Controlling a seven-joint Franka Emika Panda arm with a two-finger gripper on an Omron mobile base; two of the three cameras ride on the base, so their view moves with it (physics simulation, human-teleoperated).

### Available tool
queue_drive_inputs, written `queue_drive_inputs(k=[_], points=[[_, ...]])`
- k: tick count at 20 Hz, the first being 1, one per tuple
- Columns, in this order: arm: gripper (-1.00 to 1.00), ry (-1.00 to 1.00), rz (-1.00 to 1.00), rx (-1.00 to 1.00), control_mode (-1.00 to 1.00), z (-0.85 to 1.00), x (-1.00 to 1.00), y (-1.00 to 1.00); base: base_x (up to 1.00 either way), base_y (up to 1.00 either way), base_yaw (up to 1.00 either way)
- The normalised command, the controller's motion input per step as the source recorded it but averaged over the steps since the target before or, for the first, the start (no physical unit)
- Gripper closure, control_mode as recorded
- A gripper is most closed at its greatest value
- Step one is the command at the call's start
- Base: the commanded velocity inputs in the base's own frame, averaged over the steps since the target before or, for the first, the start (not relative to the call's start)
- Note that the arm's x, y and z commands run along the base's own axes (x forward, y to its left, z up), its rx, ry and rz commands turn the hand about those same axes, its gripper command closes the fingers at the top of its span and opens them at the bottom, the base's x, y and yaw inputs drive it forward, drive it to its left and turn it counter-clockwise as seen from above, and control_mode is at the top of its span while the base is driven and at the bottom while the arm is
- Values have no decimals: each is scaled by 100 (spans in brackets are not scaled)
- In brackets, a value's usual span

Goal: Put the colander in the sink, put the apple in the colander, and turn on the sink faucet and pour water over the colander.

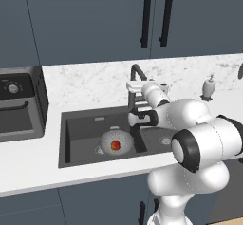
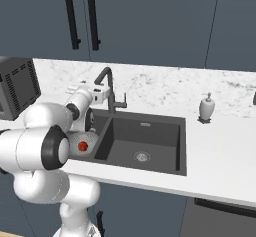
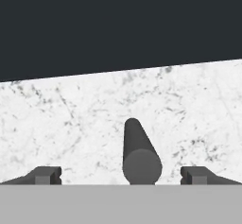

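The colander sits in the left basin of the dark sink, and the red-orange apple lies inside it. In the right base view my arm covers part of the colander, while the apple is visible. The sink faucet rises at the back rim between the basins. My gripper hovers right at the faucet, above the sink. In the hand view a dark cylindrical part of the faucet points out between the fingertips of my open gripper, untouched. No water is visible.
A white soap dispenser stands on the marble counter to the right of the sink. A dark oven-like appliance sits on the counter to the left. Dark cabinets with black handles hang above the backsplash.
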Motion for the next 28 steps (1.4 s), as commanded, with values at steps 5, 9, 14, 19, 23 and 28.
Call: queue_drive_inputs(k=[5,9,14,19,23,28], points=[[-100,0,0,0,-100,0,15,0,0,0,0],[-100,0,0,0,-100,0,11,0,0,0,0],[-100,0,0,0,-100,0,9,0,0,0,0],[-100,0,0,0,-100,0,15,0,0,0,0],[-100,0,0,0,-100,0,14,0,0,0,0],[-100,0,0,0,-100,0,6,9,0,0,0]])
